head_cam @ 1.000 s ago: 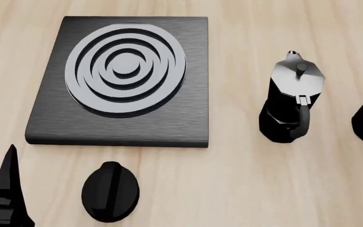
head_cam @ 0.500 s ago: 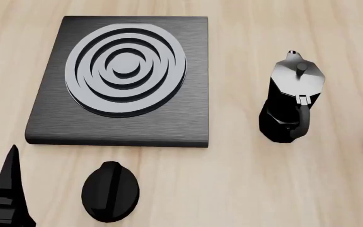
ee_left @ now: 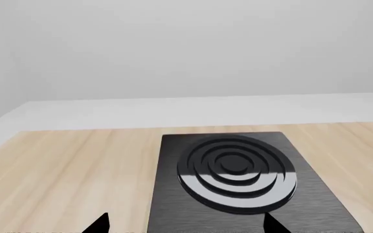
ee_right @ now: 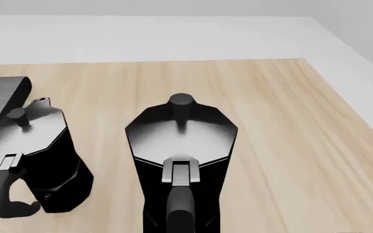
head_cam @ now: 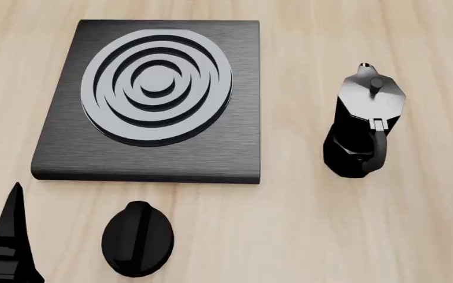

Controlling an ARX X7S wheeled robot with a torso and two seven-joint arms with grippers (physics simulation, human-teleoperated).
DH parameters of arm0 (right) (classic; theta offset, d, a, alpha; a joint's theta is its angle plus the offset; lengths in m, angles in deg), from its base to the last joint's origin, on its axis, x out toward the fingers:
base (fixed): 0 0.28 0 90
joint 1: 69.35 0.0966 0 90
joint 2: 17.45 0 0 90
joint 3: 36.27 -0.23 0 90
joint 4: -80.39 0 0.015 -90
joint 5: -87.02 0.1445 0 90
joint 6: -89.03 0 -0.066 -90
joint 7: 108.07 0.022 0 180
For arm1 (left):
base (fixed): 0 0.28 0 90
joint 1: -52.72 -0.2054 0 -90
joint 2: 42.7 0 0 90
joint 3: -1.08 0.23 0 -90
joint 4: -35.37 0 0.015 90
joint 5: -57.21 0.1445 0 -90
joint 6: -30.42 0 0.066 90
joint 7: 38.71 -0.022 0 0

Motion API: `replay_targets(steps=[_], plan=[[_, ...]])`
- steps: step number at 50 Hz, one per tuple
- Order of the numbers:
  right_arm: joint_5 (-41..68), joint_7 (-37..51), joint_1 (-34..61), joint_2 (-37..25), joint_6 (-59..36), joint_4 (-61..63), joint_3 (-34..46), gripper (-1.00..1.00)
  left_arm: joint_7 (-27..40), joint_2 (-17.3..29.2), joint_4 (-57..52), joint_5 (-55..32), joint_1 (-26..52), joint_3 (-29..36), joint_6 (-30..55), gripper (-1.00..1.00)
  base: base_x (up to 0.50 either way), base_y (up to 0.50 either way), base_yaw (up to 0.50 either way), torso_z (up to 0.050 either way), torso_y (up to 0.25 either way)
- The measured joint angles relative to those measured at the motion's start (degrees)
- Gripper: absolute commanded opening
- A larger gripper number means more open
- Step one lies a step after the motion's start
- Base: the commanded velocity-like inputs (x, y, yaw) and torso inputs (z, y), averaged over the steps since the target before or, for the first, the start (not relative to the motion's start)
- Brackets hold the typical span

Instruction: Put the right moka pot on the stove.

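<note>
Held upright by the right gripper above the wooden table (ee_right: 290, 126), the right moka pot (ee_right: 180, 165) is seen only in the right wrist view, straight ahead of that camera and close to it. It is shiny black with flat sides. Its eight-sided lid is silvery-grey with a round knob on top, and its black handle points toward the camera. The other moka pot (head_cam: 364, 127) looks the same and stands just beside it, apart from it, on the side nearer the stove (head_cam: 151, 100). In the head view only this other pot is seen.

The stove is a flat black slab with rounded corners and raised grey rings. Nothing stands on it. Bare wood lies between the stove and the other pot. A small round black knob (head_cam: 137, 239) lies near the stove's front edge, apart from it.

Beyond the right pot the table's far edge and right edge can be seen, with open wood before them.

The left gripper (ee_left: 185, 224) shows two black tips set wide apart, holding nothing. The right gripper's fingers are not seen in any picture.
</note>
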Motion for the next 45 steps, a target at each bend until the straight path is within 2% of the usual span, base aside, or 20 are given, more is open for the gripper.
replay_targets(steps=[11,20,31,45], plan=[[8.74,4.41,-4.88,-0.77,-7.29,9.23,-11.39,-1.0,0.14,0.19,0.16,-0.39,0.19,0.23,-0.04,1.0,0.0,0.0,0.0,0.0,0.0],[15.36,8.26,-5.79,-1.5,-11.14,13.58,-15.71,-1.0,0.4,0.39,0.12,-0.84,0.34,0.3,-0.06,1.0,0.0,0.0,0.0,0.0,0.001],[23.63,13.23,-3.78,-3.39,-12.52,15.85,-15.04,-1.0,0.5,0.61,0.2,-1.17,0.46,0.54,-0.16,1.0,0.0,0.0,0.0,0.0,0.001],[26.74,14.51,-3.11,-2.65,-11.42,18.77,-12.51,-1.0,0.78,0.95,0.13,-1.65,0.64,0.7,-0.25,1.0,0.0,0.0,0.0,0.0,0.001]])
